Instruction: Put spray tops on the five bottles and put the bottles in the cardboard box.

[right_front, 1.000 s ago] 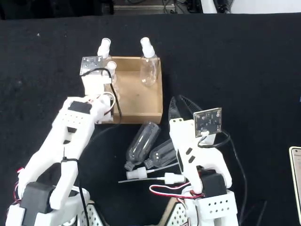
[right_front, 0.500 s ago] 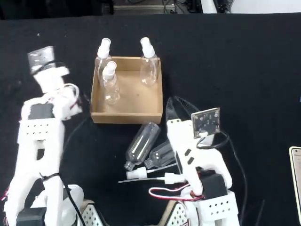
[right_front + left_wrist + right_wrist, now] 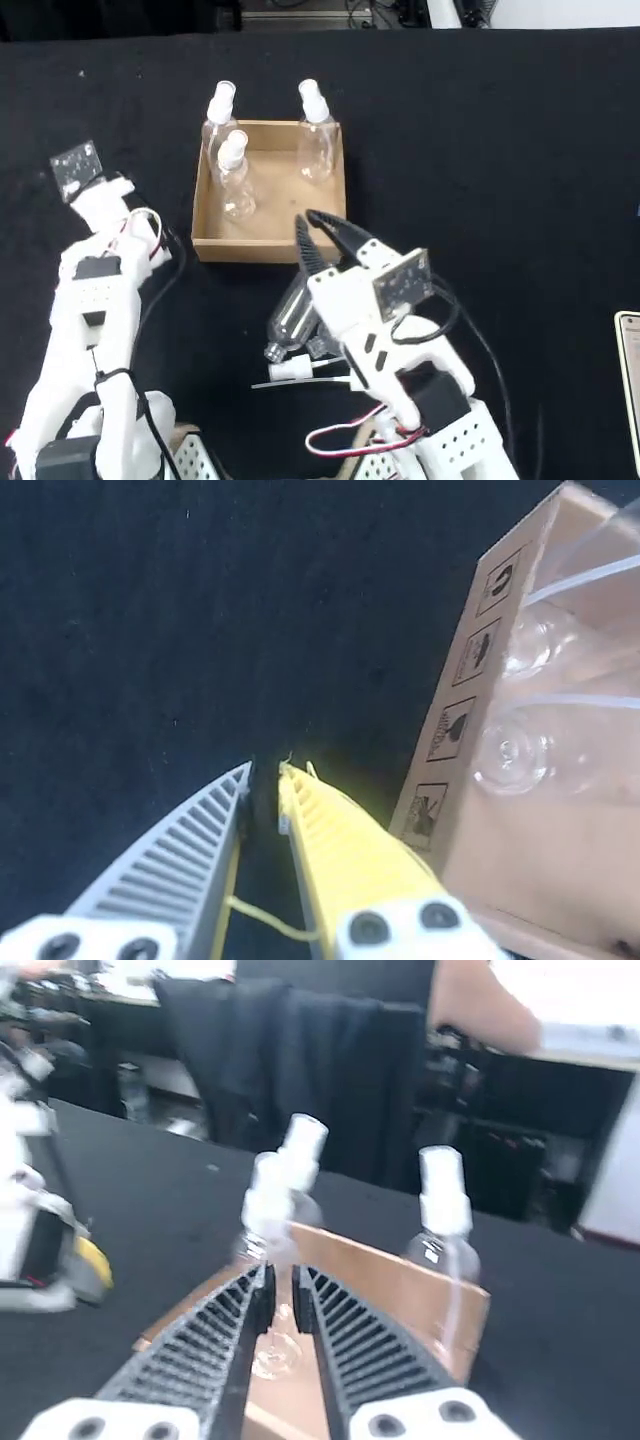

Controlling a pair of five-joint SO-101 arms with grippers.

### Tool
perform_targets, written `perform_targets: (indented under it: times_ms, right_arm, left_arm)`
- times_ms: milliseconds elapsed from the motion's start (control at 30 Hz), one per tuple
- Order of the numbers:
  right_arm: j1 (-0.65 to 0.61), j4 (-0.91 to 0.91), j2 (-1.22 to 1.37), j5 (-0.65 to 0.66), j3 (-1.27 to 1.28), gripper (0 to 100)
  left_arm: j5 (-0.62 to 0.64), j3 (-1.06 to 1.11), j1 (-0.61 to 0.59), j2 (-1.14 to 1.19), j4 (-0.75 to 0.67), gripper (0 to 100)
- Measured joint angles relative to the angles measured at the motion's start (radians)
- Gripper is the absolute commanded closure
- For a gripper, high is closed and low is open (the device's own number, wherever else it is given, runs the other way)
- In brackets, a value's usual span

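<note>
The cardboard box [image 3: 268, 248] holds three upright bottles with spray tops: one at its back left corner [image 3: 221, 110], one at the back right [image 3: 313, 130], one by the left wall [image 3: 235, 180]. Two uncapped bottles [image 3: 292, 306] lie in front of the box, partly under the right arm. A loose spray top [image 3: 288, 368] lies nearer the arm bases. My right gripper [image 3: 304, 218] hovers over the box's front wall, fingers nearly together and holding nothing [image 3: 282, 1272]. My left gripper [image 3: 266, 769] is just left of the box [image 3: 470, 680], shut and holding nothing.
The left arm [image 3: 95, 280] stands left of the box and appears in the right wrist view [image 3: 45, 1245]. A flat white device [image 3: 630, 350] lies at the table's right edge. Black cloth covers the table [image 3: 500, 150].
The left arm has drawn back from the box to the left, leaving a capped bottle standing inside. The right arm has swung left, over the lying bottles to the box front.
</note>
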Motion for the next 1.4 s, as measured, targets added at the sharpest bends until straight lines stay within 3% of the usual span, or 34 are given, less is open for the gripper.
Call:
perform_targets:
  times_ms: [233,500,800,1400]
  right_arm:
    - [-0.018,-0.176,0.307,0.000,-0.095,98.8]
    - [-0.018,-0.497,0.813,-0.069,-0.196,98.8]
    - [-0.018,-0.528,1.286,-0.149,-0.394,98.8]
    - [0.032,-0.534,1.697,-0.149,-0.663,98.8]
  left_arm:
    - [0.049,0.078,0.000,0.000,-0.121,97]
    - [0.049,0.081,0.000,0.000,-0.132,97]
    - [0.049,0.081,0.000,0.000,-0.132,97]
    - [0.049,0.081,0.000,0.000,-0.132,97]
